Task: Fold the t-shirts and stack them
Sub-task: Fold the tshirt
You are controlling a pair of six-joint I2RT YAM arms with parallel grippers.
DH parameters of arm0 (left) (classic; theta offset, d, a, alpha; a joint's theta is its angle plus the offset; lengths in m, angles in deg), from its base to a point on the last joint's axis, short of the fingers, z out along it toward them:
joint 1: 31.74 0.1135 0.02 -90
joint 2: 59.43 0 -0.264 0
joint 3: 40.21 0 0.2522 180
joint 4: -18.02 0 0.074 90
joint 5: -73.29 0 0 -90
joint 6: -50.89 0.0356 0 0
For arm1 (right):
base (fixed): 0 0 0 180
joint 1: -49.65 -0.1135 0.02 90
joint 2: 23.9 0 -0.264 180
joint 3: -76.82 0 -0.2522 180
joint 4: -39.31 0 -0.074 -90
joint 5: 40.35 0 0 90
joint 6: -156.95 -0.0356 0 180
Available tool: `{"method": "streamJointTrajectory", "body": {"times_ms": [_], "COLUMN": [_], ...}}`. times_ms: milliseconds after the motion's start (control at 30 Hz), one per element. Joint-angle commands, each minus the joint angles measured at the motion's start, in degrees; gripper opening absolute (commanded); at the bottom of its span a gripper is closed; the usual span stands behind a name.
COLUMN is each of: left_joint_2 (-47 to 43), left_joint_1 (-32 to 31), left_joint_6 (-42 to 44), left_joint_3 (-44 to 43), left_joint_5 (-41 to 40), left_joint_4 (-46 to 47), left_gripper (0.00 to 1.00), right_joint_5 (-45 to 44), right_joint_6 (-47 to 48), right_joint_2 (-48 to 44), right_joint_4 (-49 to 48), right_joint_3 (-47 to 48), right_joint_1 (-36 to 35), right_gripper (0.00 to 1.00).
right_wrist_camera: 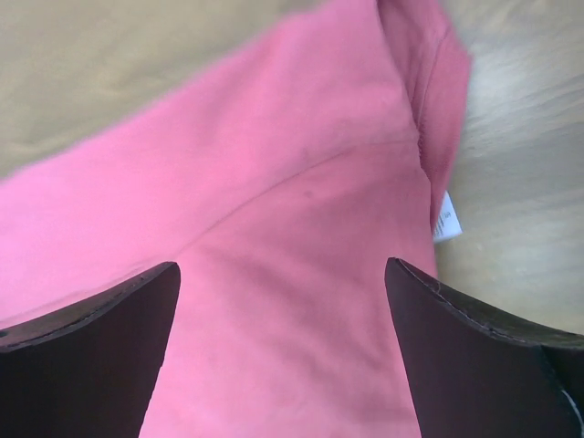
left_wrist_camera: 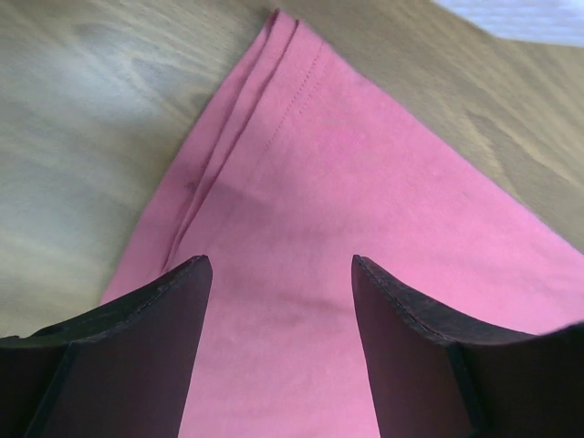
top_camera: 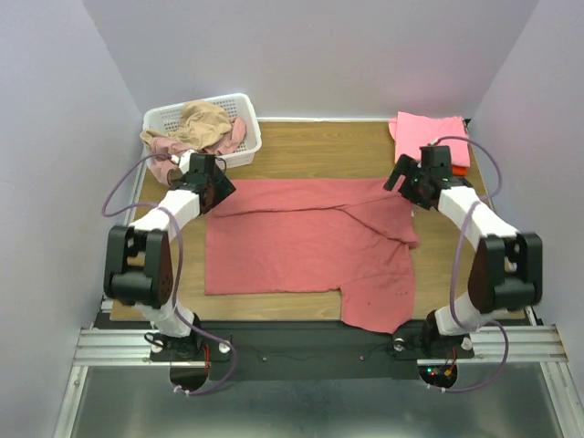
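Note:
A dusty red t-shirt (top_camera: 310,246) lies spread flat across the middle of the wooden table, one part hanging over the near edge. My left gripper (top_camera: 219,187) is open and empty just above its far left corner, whose stitched hem (left_wrist_camera: 274,119) shows in the left wrist view. My right gripper (top_camera: 399,178) is open and empty above the far right part of the shirt, near a white label (right_wrist_camera: 445,217) at the cloth's edge. A folded bright pink t-shirt (top_camera: 431,139) lies at the far right on an orange-red one (top_camera: 464,169). Tan (top_camera: 203,120) and pale rose (top_camera: 233,137) shirts fill the basket.
A white lattice basket (top_camera: 245,151) stands at the far left corner of the table (top_camera: 310,151). Pale walls close in the table at the back and both sides. A black strip and metal rails run along the near edge.

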Motion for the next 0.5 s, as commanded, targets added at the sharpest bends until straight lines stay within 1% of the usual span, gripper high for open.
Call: {"method": "streamJointTrajectory", "body": {"times_ms": [0, 33, 67, 100, 133, 167, 200, 233, 267, 300, 333, 400, 433, 467], "left_joint_2": [-15.47, -20.02, -22.33, -24.35, -26.64, -31.53, -33.93, -39.0, -41.4, -43.69, -47.63, -50.9, -53.27, -54.25], "left_joint_1": [-0.01, -0.01, -0.1, -0.1, -0.1, -0.1, -0.19, -0.27, -0.28, -0.28, -0.8, -1.77, -2.03, -2.21], "left_joint_6": [-1.34, -3.27, -4.07, -5.3, -7.4, -7.51, -8.03, -9.43, -9.79, -9.88, -11.27, -11.99, -13.12, -13.66], "left_joint_3": [0.59, 2.6, 3.67, 4.9, 8.04, 9.99, 12.09, 16.47, 18.42, 20.27, 23.07, 25.2, 26.69, 27.4], "left_joint_5": [-4.05, -6.59, -8.01, -9.33, -9.95, -9.78, -9.35, -7.95, -6.98, -5.75, -3.74, -0.57, 1.54, 1.64], "left_joint_4": [-7.31, -11.59, -13.98, -16.53, -18.73, -20.84, -21.65, -22.44, -22.36, -22.27, -22.62, -22.19, -22.18, -22.1], "left_gripper": [0.74, 0.74, 0.75, 0.74, 0.75, 0.75, 0.75, 0.75, 0.75, 0.75, 0.77, 0.78, 0.8, 0.82], "right_joint_5": [-2.8, -3.67, -3.6, -3.33, -2.72, -1.41, -0.96, 0.09, 1.75, 2.2, 2.38, 2.73, 3.17, 2.65], "right_joint_6": [-0.07, -0.59, -0.77, -0.78, -0.6, -0.43, -0.69, -0.95, -0.95, -1.3, -2.43, -4.11, -6.12, -7.35], "right_joint_2": [-14.78, -19.68, -22.16, -24.45, -27.08, -29.46, -33.66, -35.44, -38.51, -39.84, -40.9, -42.4, -42.84, -42.5], "right_joint_4": [4.98, 6.14, 8.93, 8.96, 12.01, 13.52, 16.66, 17.91, 19.49, 20.2, 20.65, 21.0, 20.92, 20.65], "right_joint_3": [0.43, -1.75, -3.08, -4.22, -5.28, -6.68, -8.61, -10.02, -12.38, -12.41, -14.67, -16.62, -18.45, -19.6], "right_joint_1": [-0.16, -0.25, -0.33, -0.33, -0.51, -1.03, -1.56, -2.87, -3.75, -4.55, -6.47, -9.02, -12.6, -14.99], "right_gripper": [1.0, 1.0, 1.0, 1.0, 1.0, 1.0, 1.0, 1.0, 1.0, 1.0, 1.0, 1.0, 1.0, 1.0]}}
